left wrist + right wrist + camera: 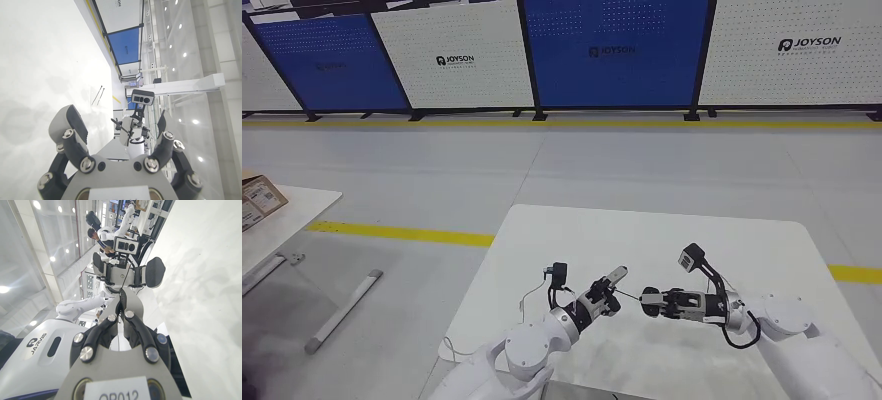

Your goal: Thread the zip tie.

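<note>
A thin black zip tie (630, 294) hangs above the white table (662, 240) between my two grippers. My right gripper (121, 296) is shut on one end of it, and the free strip (125, 276) points at the left gripper. My left gripper (119, 121) is open, its two pads (155, 272) spread wide on either side of the strip's tip. In the left wrist view the held zip tie (121, 127) sits beyond the gap between the fingers (75, 123), in the right gripper (125, 132). In the top view the left gripper (610, 286) faces the right gripper (647, 300) at close range.
Two spare black zip ties (98, 95) lie side by side on the table near its edge. A second white table (282, 215) with a cardboard box (257, 200) stands off to the left across a strip of floor.
</note>
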Action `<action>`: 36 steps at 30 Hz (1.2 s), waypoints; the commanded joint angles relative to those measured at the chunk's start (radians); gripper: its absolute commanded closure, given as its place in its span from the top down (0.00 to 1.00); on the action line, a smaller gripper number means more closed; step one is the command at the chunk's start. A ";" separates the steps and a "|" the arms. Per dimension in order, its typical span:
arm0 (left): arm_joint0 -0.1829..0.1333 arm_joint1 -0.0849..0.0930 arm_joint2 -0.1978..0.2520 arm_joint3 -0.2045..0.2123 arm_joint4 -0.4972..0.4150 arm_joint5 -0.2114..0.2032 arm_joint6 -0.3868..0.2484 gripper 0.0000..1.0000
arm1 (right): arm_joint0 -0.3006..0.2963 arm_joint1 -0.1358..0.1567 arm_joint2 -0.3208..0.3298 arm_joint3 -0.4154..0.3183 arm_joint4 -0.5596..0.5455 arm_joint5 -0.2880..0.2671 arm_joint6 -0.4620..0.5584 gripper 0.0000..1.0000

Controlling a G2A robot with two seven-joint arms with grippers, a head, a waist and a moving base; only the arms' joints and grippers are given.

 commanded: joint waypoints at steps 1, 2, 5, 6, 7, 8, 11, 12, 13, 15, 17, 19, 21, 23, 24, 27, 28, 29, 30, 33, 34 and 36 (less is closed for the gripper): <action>0.000 0.000 0.000 0.000 0.000 0.000 0.000 1.00 | 0.000 0.000 0.000 0.000 0.000 0.000 0.000 0.00; 0.000 0.000 0.000 0.000 0.000 0.000 0.000 1.00 | -0.007 0.000 -0.001 -0.007 -0.003 0.008 -0.017 0.00; -0.003 -0.002 0.008 0.015 0.003 0.011 -0.029 1.00 | -0.014 0.002 0.006 -0.021 -0.034 0.044 -0.055 0.00; -0.006 -0.003 0.011 0.022 0.012 0.015 -0.034 1.00 | -0.016 0.002 0.007 -0.026 -0.038 0.050 -0.059 0.00; -0.009 -0.005 0.019 0.030 0.035 0.021 -0.031 1.00 | -0.019 0.002 0.008 -0.031 -0.038 0.053 -0.061 0.00; -0.011 -0.007 0.025 0.032 0.046 0.020 -0.022 1.00 | -0.021 0.002 0.009 -0.032 -0.039 0.054 -0.061 0.00; -0.010 -0.012 0.033 0.034 0.035 0.014 -0.002 1.00 | -0.021 0.002 0.009 -0.032 -0.039 0.054 -0.061 0.00; -0.010 -0.012 0.033 0.034 0.035 0.014 -0.002 1.00 | -0.021 0.002 0.009 -0.032 -0.039 0.054 -0.061 0.00; -0.010 -0.012 0.033 0.034 0.035 0.014 -0.002 1.00 | -0.021 0.002 0.009 -0.032 -0.039 0.054 -0.061 0.00; -0.010 -0.012 0.033 0.034 0.035 0.014 -0.002 1.00 | -0.021 0.002 0.009 -0.032 -0.039 0.054 -0.061 0.00; -0.010 -0.012 0.032 0.033 0.035 0.011 -0.002 1.00 | -0.021 0.002 0.009 -0.032 -0.039 0.054 -0.061 0.00; -0.007 -0.014 0.029 0.031 0.028 -0.012 -0.007 1.00 | -0.021 0.002 0.009 -0.032 -0.039 0.054 -0.061 0.00; 0.002 -0.014 0.015 0.026 0.019 -0.062 -0.019 1.00 | -0.021 0.002 0.009 -0.032 -0.039 0.054 -0.061 0.00; 0.013 -0.011 0.001 0.022 0.020 -0.091 -0.034 1.00 | -0.021 0.002 0.009 -0.032 -0.039 0.054 -0.061 0.00; 0.021 -0.010 -0.006 0.020 0.022 -0.101 -0.046 1.00 | -0.021 0.002 0.009 -0.032 -0.039 0.054 -0.061 0.00; 0.034 -0.006 -0.023 0.013 0.036 -0.108 -0.068 1.00 | -0.021 0.002 0.009 -0.032 -0.039 0.054 -0.061 0.00; 0.037 -0.005 -0.027 0.011 0.037 -0.108 -0.070 0.95 | -0.021 0.002 0.009 -0.032 -0.039 0.054 -0.061 0.00; 0.039 -0.005 -0.030 0.011 0.037 -0.106 -0.072 1.00 | -0.021 0.002 0.009 -0.032 -0.039 0.054 -0.061 0.00; 0.039 -0.005 -0.032 0.013 0.045 -0.088 -0.073 1.00 | -0.021 0.002 0.009 -0.032 -0.039 0.054 -0.061 0.00; 0.039 -0.005 -0.032 0.013 0.045 -0.088 -0.073 1.00 | -0.021 0.002 0.009 -0.032 -0.039 0.054 -0.061 0.00; 0.039 -0.005 -0.032 0.013 0.045 -0.088 -0.073 1.00 | -0.021 0.002 0.009 -0.032 -0.039 0.054 -0.061 0.00; 0.039 -0.005 -0.032 0.013 0.045 -0.088 -0.073 1.00 | -0.021 0.002 0.009 -0.032 -0.039 0.054 -0.061 0.00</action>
